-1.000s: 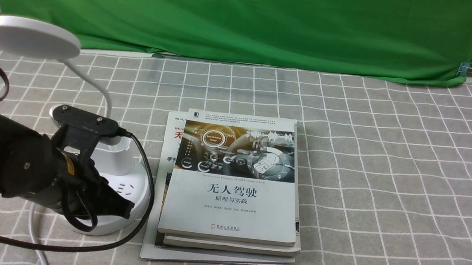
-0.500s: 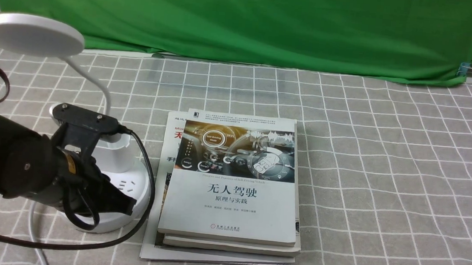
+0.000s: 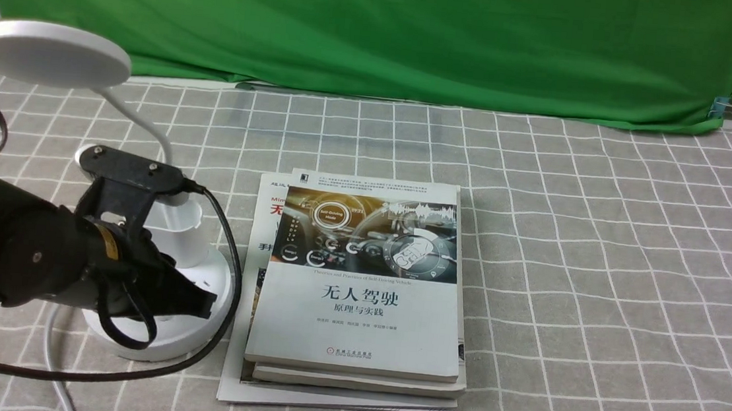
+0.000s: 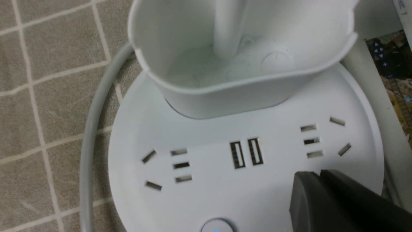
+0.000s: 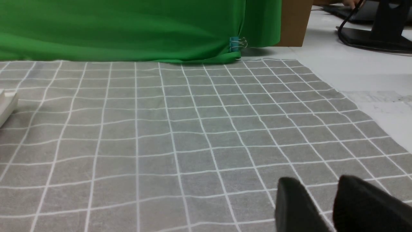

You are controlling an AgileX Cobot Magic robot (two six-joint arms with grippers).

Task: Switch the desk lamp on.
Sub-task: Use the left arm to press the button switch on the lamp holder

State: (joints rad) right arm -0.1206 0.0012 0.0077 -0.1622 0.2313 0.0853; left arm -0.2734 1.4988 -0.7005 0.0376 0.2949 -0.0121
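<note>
The desk lamp point(image 3: 181, 236) stood upright, neck arching leftward, disc head facing down. The left gripper point(image 3: 202, 300), jaws pressed together, was over its base. The right gripper point(image 5: 320, 185) had its jaws slightly apart.

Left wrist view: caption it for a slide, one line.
Shut left gripper over the desk lamp base, beside a socket, off the round button.

On the table point(image 3: 597, 285), the lamp point(image 3: 185, 237) stands at 9 o'clock of the book stack point(image 3: 359, 284), just beside it. The left tool point(image 3: 198, 300) hangs over the lamp's base, perhaps touching it. At 12 o'clock, behind everything, hangs the backdrop point(image 3: 381, 28).
</note>
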